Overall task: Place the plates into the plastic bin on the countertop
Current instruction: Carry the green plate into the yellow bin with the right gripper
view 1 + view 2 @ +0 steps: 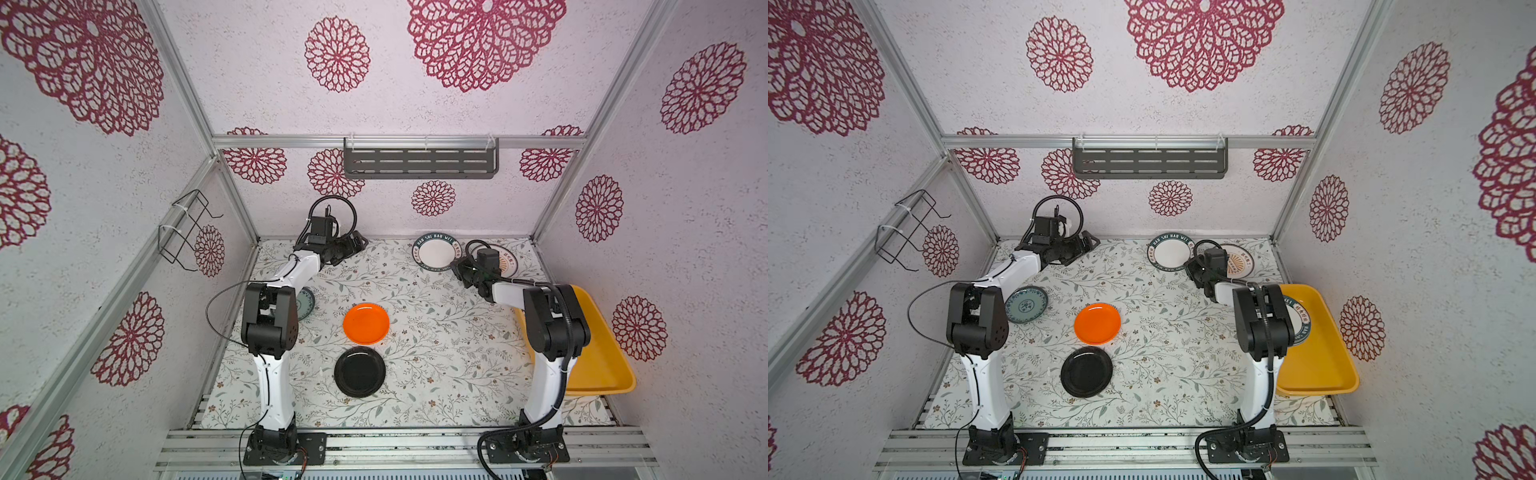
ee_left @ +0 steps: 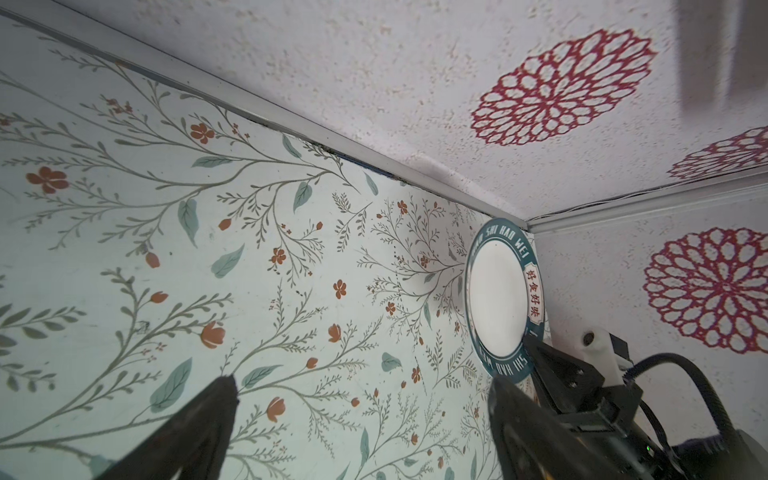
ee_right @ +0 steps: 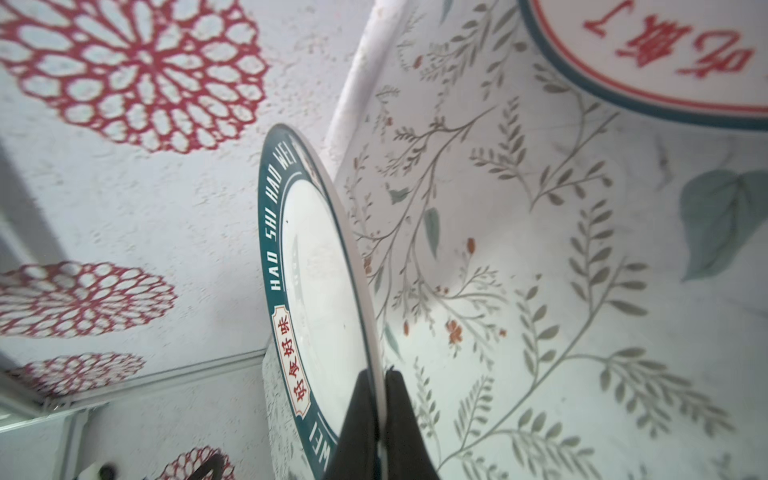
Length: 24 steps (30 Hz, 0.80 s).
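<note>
My right gripper is shut on the near rim of a white plate with a teal lettered rim, at the back of the countertop; both top views show that plate. Whether its far edge touches the countertop I cannot tell. A sunburst plate lies just right of it. My left gripper stands open and empty at the back left. Orange, black and blue-floral plates lie on the countertop. The yellow plastic bin at the right holds a teal-rimmed plate.
A dark slotted shelf hangs on the back wall above the plates. A wire rack is fixed to the left wall. The right arm's elbow overhangs the bin's left side. Walls close in the countertop on three sides.
</note>
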{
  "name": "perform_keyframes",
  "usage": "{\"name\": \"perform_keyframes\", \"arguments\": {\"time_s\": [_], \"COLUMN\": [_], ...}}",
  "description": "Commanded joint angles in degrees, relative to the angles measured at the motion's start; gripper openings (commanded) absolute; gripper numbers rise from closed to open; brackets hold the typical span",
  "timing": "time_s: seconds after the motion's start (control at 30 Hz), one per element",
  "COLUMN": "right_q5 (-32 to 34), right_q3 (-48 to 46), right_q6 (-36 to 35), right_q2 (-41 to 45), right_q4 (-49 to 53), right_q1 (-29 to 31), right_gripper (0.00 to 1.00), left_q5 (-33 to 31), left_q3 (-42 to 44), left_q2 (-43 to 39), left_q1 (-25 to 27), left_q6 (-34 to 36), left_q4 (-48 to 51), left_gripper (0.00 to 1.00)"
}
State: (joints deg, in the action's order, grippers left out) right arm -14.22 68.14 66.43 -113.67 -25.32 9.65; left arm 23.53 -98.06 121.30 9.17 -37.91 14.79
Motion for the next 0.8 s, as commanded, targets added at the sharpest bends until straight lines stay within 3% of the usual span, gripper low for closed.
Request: {"name": "perform_keyframes", "arguments": {"time_s": [0.0,0.43,0.77], "right_q5": [-2.1,0.2,1.6], "right_q3": [-2.4,-11.3,-16.5], "right_q6": [-1.7,-5.5,-9.4], "right_q2": [5.8,24.4,41.4], "right_q4": [-3.9,4.8,17.7], "right_q1": [0.0,-4.0,-12.6], "right_gripper": [0.0,0.0,0.0], "left_q5": [1.5,4.0,6.6], "left_q3": [0.2,-0.2,-3.3], "left_q2": [-3.4,-3.2,-2.3], "left_q1": [0.6,4.4,8.4], "left_q6": [-1.1,-2.6,0.3], "left_q4": [-2.8,-2.9,-1.5], "left_gripper": [0.97,0.97,0.97]}}
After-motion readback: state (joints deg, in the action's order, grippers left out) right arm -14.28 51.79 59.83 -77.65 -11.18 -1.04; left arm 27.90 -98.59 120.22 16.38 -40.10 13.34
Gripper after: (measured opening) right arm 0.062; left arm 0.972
